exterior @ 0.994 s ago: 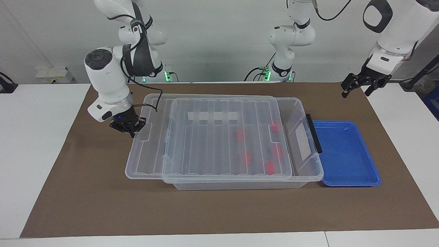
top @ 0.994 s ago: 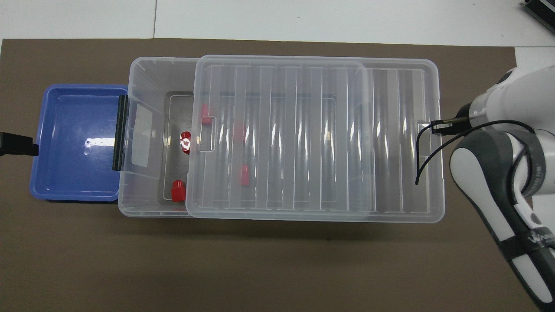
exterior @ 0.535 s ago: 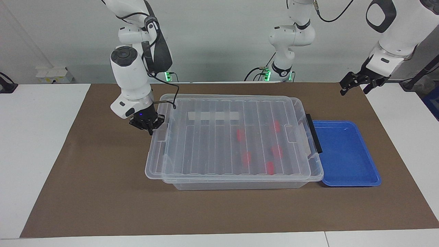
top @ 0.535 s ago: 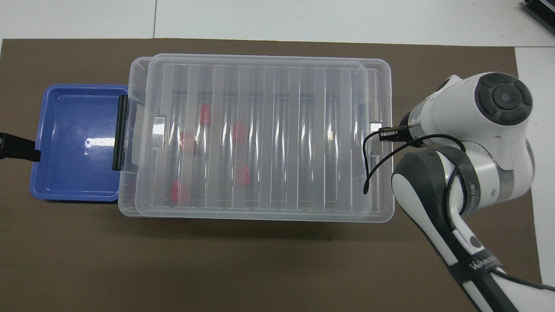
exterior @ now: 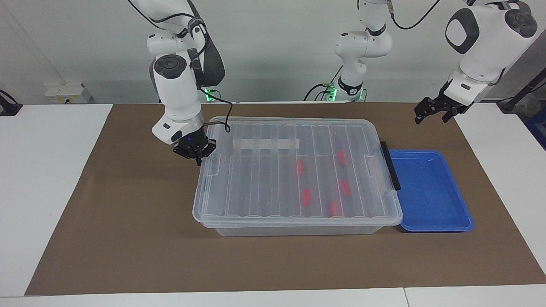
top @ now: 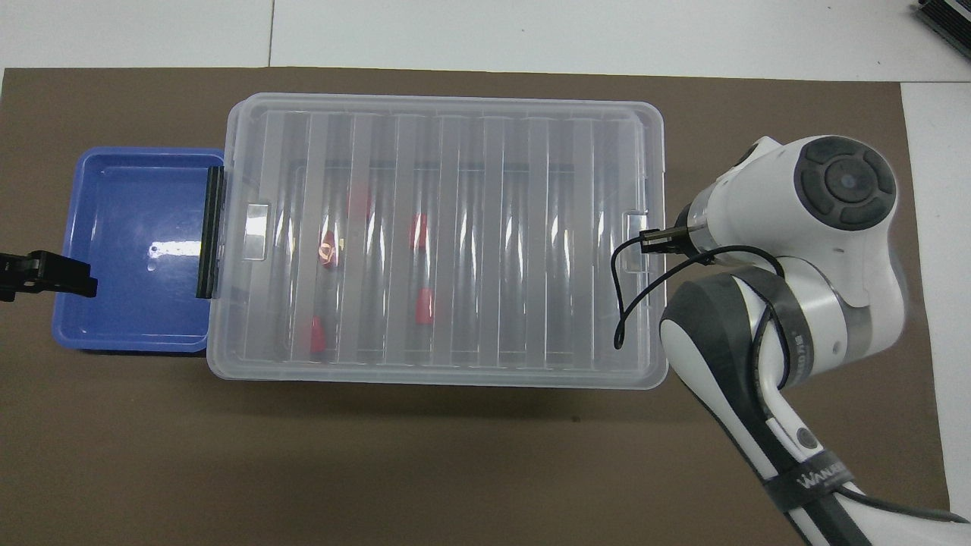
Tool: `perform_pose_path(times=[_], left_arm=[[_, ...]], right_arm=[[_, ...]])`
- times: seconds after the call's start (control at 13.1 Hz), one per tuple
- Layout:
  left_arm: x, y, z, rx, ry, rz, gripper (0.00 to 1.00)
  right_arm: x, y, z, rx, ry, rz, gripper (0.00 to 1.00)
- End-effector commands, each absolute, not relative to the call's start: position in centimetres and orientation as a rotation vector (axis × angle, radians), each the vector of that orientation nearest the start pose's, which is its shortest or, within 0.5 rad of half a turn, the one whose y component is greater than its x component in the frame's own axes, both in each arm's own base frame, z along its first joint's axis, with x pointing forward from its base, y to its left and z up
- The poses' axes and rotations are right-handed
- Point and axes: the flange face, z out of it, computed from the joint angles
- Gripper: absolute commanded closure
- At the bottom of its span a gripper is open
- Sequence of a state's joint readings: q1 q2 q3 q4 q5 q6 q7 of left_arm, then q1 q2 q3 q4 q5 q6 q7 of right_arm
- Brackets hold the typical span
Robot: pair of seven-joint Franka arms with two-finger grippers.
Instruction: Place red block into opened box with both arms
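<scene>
I see the right gripper (exterior: pixel 197 156), fingertips pressed together, at the ribbed transparent lid's (exterior: pixel 294 170) end of the large clear plastic box (exterior: pixel 298 229). Small red plastic blocks (exterior: pixel 306 196) lie inside under that lid, toward the left arm's end. The left gripper (exterior: pixel 436 111) hangs spread above the blue tray's outer edge.

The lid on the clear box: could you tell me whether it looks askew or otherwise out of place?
Nothing stands out. The lid sits square over the box, edges lined up all round, with five red blocks inside beneath it.
</scene>
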State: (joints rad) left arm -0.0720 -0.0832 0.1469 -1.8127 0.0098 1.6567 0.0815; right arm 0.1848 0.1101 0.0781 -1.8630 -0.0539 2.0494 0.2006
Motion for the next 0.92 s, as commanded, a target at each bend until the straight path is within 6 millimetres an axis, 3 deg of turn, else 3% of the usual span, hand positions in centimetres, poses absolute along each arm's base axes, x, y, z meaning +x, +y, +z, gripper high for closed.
perform_pose_path(times=[0.0,0.08,0.23,0.61,0.84], left_arm=[[51.8,4.8,56.3,-3.155,0.023,0.075,0.00],[51.9,4.9,56.4,-3.155,0.020,0.061,0.00],[52.0,4.8,56.3,-3.156,0.022,0.051,0.00],[52.0,5.6,56.3,-3.151,-0.002,0.043,0.00],[52.1,5.0,56.4,-3.140,0.009,0.041,0.00]], right_arm=[[57.3,14.6,47.4,-3.141,-0.088,-0.146,0.43],[57.2,14.1,48.2,-3.139,-0.070,-0.165,0.00],[57.0,11.9,49.8,-3.143,-0.009,-0.175,0.00],[55.4,3.7,55.0,-3.151,0.244,-0.182,0.00],[55.2,0.1,57.2,-3.152,0.340,-0.183,0.00]])
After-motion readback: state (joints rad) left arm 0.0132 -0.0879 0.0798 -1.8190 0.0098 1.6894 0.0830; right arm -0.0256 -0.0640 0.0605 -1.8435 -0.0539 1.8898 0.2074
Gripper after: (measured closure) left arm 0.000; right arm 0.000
